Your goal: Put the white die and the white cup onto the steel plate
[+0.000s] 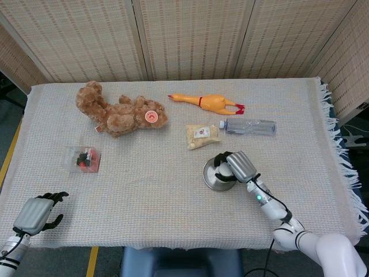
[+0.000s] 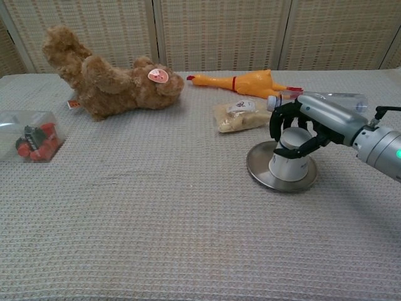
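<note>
1. Head view: the right hand (image 1: pixel 236 166) sits over the steel plate (image 1: pixel 211 179), which lies right of centre toward the near edge of the table (image 1: pixel 173 219). Its dark fingers curl around the white cup (image 1: pixel 223 171); the hand hides most of it. This looks like sliding the cup about on the plate.
2. Head view: the left hand (image 1: pixel 37 212) rests at the near-left corner, fingers loosely apart, holding nothing, evidently parked clear of the work.
3. Head view: the white die cannot be found; it may be hidden under the hand or cup.
4. Chest view: the cup (image 2: pixel 292 161) stands upside down on the plate (image 2: pixel 263 172), its rim touching the metal, with the right hand's (image 2: pixel 307 125) fingers (image 2: pixel 283 119) wrapped around its upper wall. The die is not visible here either.
5. Chest view: the teddy bear (image 2: pixel 106 78) carries a round pink tag, and the snack packet (image 2: pixel 238 116) a small label; neither can be read.
</note>
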### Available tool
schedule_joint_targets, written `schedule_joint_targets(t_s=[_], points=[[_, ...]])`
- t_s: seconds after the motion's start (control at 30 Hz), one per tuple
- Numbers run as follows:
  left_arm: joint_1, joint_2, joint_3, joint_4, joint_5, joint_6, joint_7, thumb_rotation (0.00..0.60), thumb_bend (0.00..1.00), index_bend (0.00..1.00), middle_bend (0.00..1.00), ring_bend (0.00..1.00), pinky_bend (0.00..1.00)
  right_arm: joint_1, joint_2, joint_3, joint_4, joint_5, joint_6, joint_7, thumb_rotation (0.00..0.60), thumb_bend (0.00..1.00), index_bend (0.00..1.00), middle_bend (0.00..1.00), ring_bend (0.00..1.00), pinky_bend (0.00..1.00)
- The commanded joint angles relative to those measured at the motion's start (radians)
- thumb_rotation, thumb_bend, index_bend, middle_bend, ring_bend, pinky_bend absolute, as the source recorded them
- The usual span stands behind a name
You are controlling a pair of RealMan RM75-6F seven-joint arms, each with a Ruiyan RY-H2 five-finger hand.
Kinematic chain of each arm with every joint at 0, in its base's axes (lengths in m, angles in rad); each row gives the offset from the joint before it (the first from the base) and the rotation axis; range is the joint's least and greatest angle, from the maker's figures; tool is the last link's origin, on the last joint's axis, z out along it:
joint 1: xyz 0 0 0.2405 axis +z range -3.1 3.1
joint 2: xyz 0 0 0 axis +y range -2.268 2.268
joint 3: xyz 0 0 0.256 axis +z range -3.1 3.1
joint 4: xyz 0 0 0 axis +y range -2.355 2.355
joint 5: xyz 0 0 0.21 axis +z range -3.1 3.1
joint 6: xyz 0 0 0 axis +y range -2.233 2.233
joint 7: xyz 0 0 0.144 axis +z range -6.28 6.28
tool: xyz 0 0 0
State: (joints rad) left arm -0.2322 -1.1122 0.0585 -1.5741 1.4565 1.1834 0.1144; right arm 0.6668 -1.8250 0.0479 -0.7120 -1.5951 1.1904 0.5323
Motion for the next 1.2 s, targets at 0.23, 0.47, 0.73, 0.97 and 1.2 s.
schedule_joint_targets(t_s=[0.23,0.47,0.73,0.97,1.2], points=[[-0.001,-0.001,0.001,0.0,0.001,-0.001,0.003,0.6,0.36,0.24,0.33,0.3,0.45,0.001,-0.083,-0.002,0.16,-0.003,0.027,0.097,0.6,0.16,0.52,0.51,0.54,0.68],[-0.001,0.0,0.002,-0.001,0.001,-0.001,0.005,0.6,0.36,0.24,0.33,0.3,0.45,0.015,-0.005,-0.038,0.027,-0.013,-0.055,0.337,0.6,0.16,0.52,0.52,0.54,0.68],[-0.001,0.001,0.003,-0.002,0.002,-0.003,0.002,0.6,0.36,0.24,0.33,0.3,0.45,0.012,-0.019,-0.037,0.066,-0.023,-0.017,0.279,0.6,0.16,0.52,0.52,0.54,0.68],[-0.002,0.001,0.003,-0.002,0.003,-0.003,0.002,0.6,0.36,0.24,0.33,0.3,0.45,-0.003,-0.105,-0.031,0.231,-0.038,0.083,0.106,0.6,0.16,0.53,0.52,0.54,0.68],[-0.002,0.001,0.003,-0.003,0.001,-0.003,0.005,0.6,0.36,0.24,0.33,0.3,0.45,-0.001,-0.098,-0.048,0.205,-0.036,0.043,0.262,0.6,0.16,0.53,0.52,0.54,0.68]])
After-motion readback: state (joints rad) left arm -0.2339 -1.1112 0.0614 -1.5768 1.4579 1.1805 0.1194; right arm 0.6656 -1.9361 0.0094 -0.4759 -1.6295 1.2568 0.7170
